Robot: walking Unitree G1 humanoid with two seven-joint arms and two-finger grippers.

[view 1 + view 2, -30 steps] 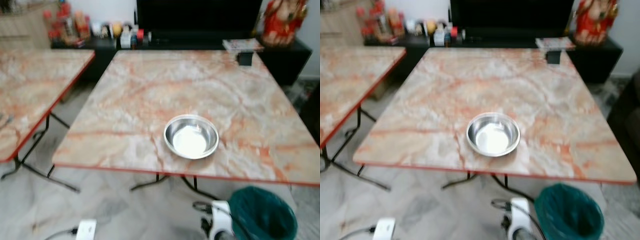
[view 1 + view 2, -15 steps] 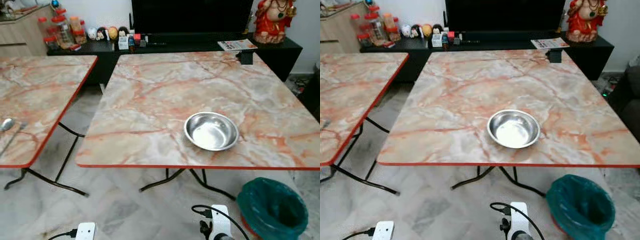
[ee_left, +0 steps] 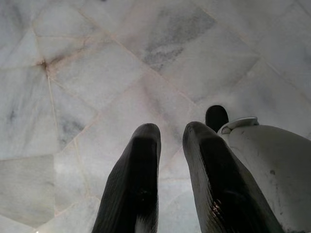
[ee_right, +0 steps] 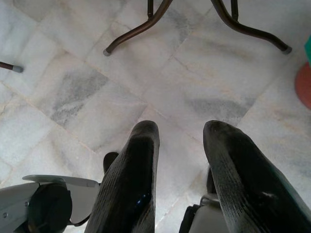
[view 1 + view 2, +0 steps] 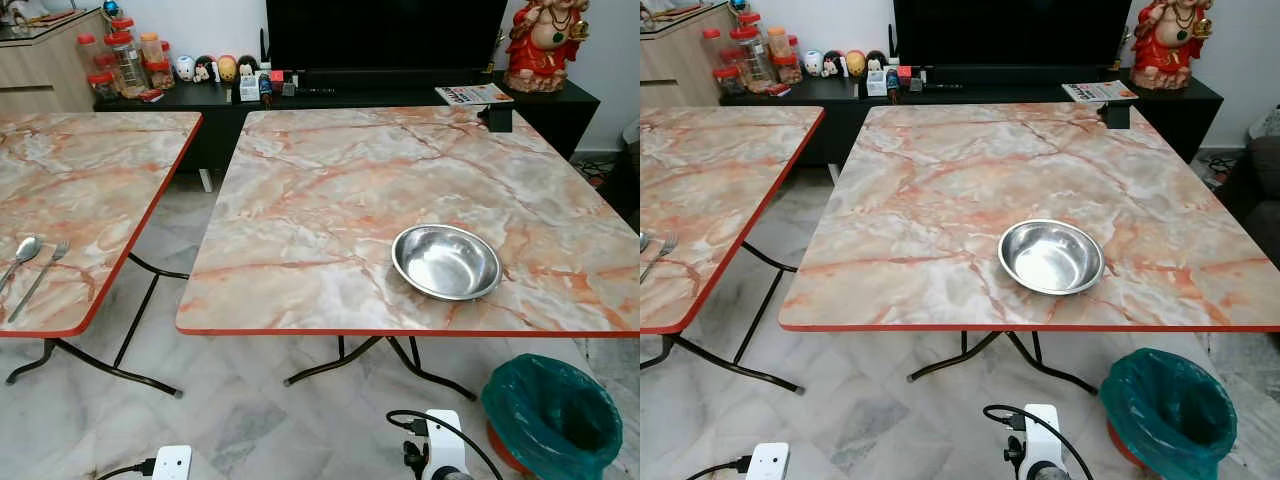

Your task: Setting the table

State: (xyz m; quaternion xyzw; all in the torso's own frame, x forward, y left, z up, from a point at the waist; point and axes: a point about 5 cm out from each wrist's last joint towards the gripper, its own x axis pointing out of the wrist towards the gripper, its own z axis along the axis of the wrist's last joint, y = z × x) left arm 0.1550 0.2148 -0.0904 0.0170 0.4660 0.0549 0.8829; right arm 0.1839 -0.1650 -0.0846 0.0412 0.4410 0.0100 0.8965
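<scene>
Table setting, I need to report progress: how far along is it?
Done so far: a steel bowl sits near the front edge of the right marble table. Nothing is in hand: the left gripper and right gripper hang open over the floor. Left to do: the spoon and fork lie on the left table, apart from the bowl.

Both arms hang low: the left end effector [image 3: 170, 145] and right end effector [image 4: 180, 141] point at the floor [image 3: 97, 73]. Ahead, above them, a bowl [image 5: 446, 262] sits on the counter [image 5: 330, 200]; spoon [image 5: 24, 250] and fork [image 5: 42, 275] lie on the left counter [image 5: 90, 180]. A bin [image 5: 552, 420] stands right.
</scene>
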